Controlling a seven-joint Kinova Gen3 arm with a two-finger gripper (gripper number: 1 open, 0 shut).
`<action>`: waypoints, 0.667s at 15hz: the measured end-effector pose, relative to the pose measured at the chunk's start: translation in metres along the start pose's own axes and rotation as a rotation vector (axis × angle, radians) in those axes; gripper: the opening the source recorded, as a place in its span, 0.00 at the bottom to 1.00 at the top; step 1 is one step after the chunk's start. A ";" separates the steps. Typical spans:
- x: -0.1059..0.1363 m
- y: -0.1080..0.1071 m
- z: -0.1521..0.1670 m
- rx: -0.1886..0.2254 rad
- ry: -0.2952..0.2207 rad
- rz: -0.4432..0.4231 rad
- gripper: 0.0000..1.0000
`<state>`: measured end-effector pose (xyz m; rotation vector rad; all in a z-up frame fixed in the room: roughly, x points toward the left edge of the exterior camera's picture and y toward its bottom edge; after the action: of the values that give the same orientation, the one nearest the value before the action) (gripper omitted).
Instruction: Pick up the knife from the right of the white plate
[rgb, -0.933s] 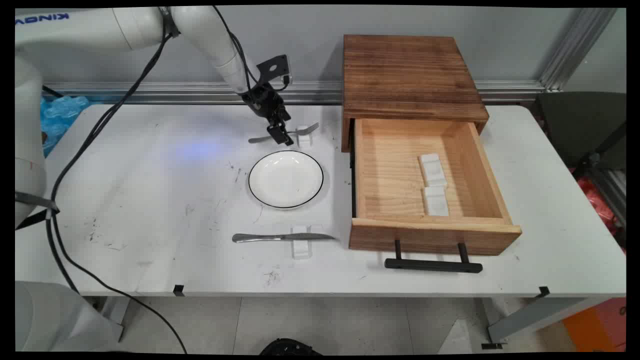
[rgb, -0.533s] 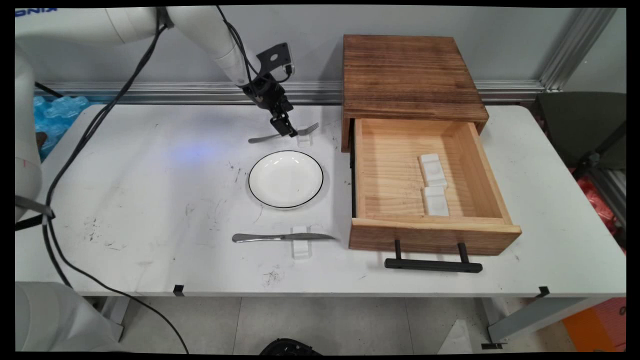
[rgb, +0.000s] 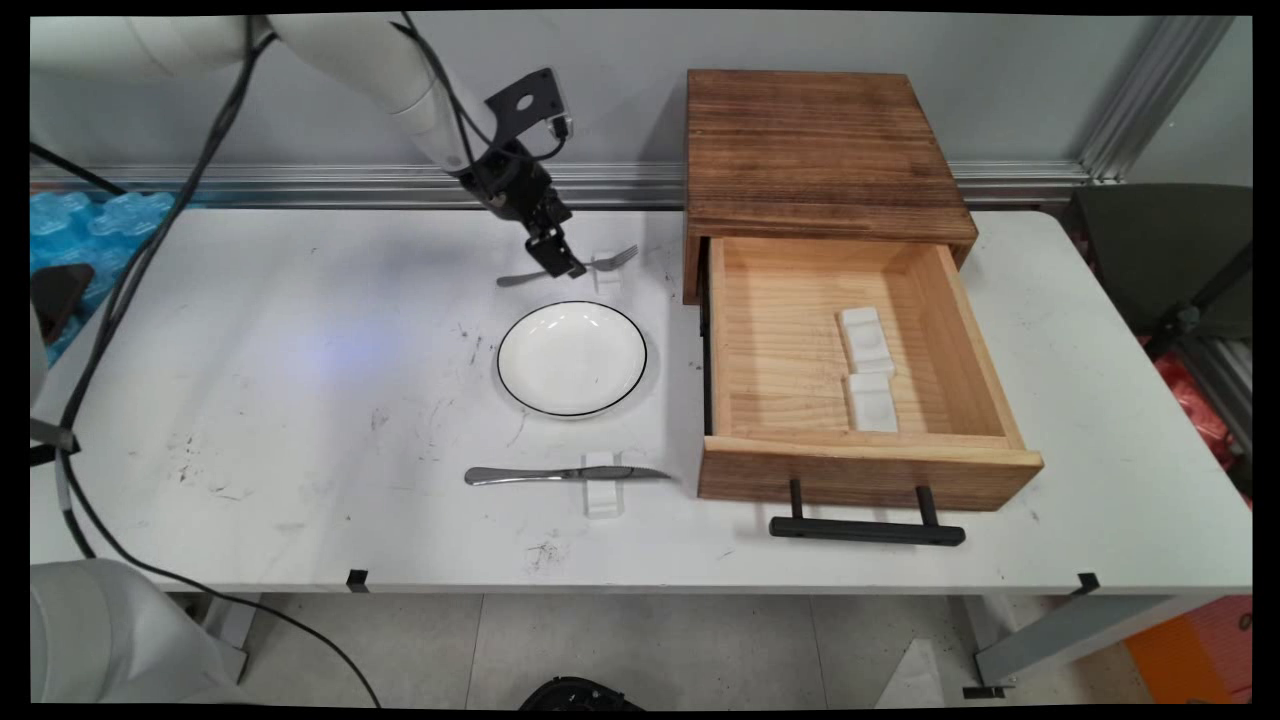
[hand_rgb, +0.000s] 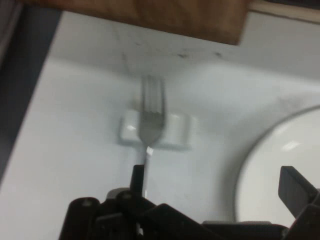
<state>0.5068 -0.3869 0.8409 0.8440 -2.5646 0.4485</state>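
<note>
Down from the upper left on the arm: gripper (rgb: 556, 262), raised over the table (rgb: 300, 400) at the far side, well above the handle of a fork (rgb: 572, 268). Jaws apart, clamped on nothing. In the hand view, left finger (hand_rgb: 137, 177) right beside the thin handle, right finger well off to the side over the rim of the plate (rgb: 572, 358); cannot tell whether the left one touches the metal. Fork not lifted: tines propped on a small white rest (rgb: 607, 274), handle slanting down toward the table.

Nearer the front edge: knife (rgb: 560, 474) laid across a second rest (rgb: 602, 494), blade pointing right, untouched and well apart from the gripper. Between fork and knife, the plate with nothing on it.

Further right: wooden cabinet (rgb: 820, 140) with its drawer (rgb: 780, 330) pulled fully open, black handle (rgb: 866, 530) toward the near side. Inside, two white holders (rgb: 866, 370) end to end, right of the middle, no cutlery on either.
</note>
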 end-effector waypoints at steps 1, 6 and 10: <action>-0.003 0.009 -0.007 -0.007 -0.009 -0.006 1.00; -0.021 0.046 -0.042 -0.021 -0.062 -0.027 1.00; -0.030 0.064 -0.061 -0.018 -0.099 0.009 1.00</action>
<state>0.5058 -0.2980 0.8694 0.8691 -2.6593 0.3943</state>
